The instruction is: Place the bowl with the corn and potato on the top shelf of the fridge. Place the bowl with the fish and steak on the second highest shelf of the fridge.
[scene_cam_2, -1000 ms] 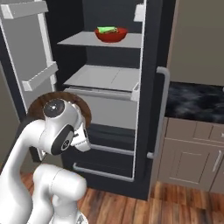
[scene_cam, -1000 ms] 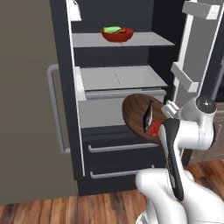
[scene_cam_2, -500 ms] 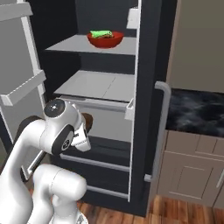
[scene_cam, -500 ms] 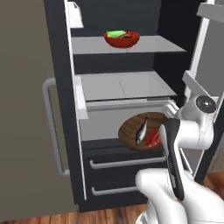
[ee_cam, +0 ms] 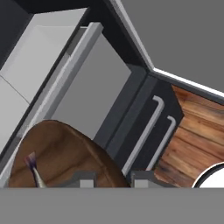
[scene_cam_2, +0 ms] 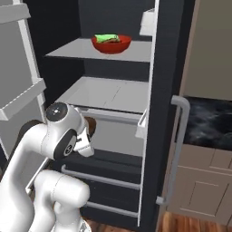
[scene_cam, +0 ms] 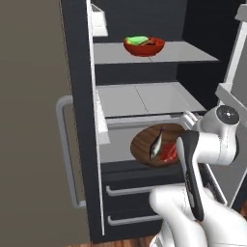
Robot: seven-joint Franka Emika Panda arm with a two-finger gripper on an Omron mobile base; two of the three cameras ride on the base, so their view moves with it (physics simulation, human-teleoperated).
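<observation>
A brown wooden bowl hangs slightly tilted in front of the fridge's grey drawer, just below the second highest shelf. In it lie the dark fish and the red steak. In the hand view my gripper is shut on the rim of this bowl, and the fish tail shows at its left. A red bowl with the green corn and the potato stands on the top shelf. The brown bowl peeks out behind my arm.
The open fridge door with white bins stands at the right and, in the right base view, at the left. Two lower drawers with bar handles sit under the bowl. A dark counter over cabinets lies right of the fridge.
The base has driven nearer, so the fridge looks larger. The brown bowl has swung from a steep tilt to nearly level, and the gripper has kept its hold on it.
</observation>
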